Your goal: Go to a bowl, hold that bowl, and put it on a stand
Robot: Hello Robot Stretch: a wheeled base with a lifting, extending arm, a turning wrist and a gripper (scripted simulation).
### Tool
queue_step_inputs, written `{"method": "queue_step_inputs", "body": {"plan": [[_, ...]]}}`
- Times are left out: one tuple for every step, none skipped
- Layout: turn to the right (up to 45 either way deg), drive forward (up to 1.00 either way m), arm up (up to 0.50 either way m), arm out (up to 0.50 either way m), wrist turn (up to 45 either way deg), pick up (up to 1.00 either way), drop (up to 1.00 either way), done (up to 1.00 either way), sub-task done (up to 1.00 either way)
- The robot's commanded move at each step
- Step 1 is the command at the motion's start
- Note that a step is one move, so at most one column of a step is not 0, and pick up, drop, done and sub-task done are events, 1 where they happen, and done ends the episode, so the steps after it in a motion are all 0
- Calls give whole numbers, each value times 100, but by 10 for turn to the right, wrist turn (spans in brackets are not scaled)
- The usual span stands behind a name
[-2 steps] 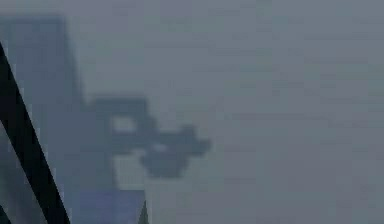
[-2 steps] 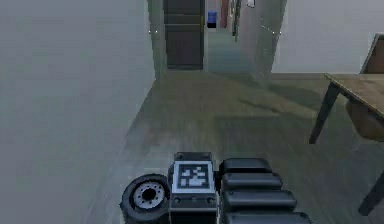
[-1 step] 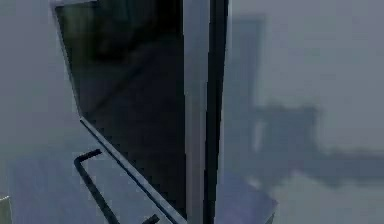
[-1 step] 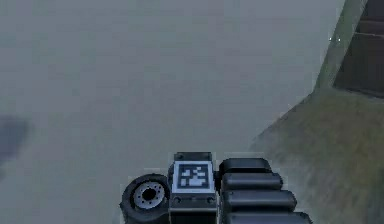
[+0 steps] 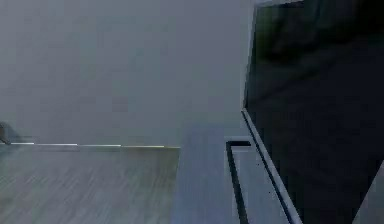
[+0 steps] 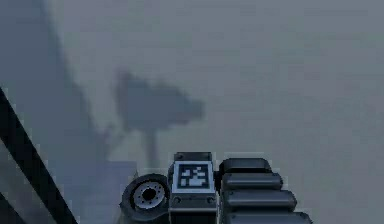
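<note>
Forward view: we face a bare grey wall [image 5: 120, 70] above a wooden floor [image 5: 80, 190]. At the right a large dark screen [image 5: 320, 100] stands on a grey low unit [image 5: 205, 175].
Arm side view: the gripper [image 6: 148, 196] sits at the bottom edge, a dark round body just left of a white marker square [image 6: 195, 177]. The dark arm [image 6: 255, 185] lies stacked to the right of the marker, and a dark slanted strip [image 6: 30, 160] crosses the lower left.
Fingers: we cannot make out the gripper's far end, so we cannot tell their state, or whether anything is held.
Bowl: we cannot tell from these pictures where the bowl is, nor its colour or shape.
Step in hand: we judge that we are on the first step, going to a bowl.
Doing it well: we would turn the base slowly, so that tabletops and shelves come into the forward view one at a time. The screen and unit are close at that view's right, so we would turn away from them, with the arm kept low and drawn in.
Stand: the grey low unit may serve later. It has a flat top with a dark-edged recessed panel beside the screen's foot.
</note>
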Motion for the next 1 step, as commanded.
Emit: {"method": "queue_step_inputs", "body": {"plan": [[-450, 0, 0, 0, 0, 0, 0, 0, 0]]}}
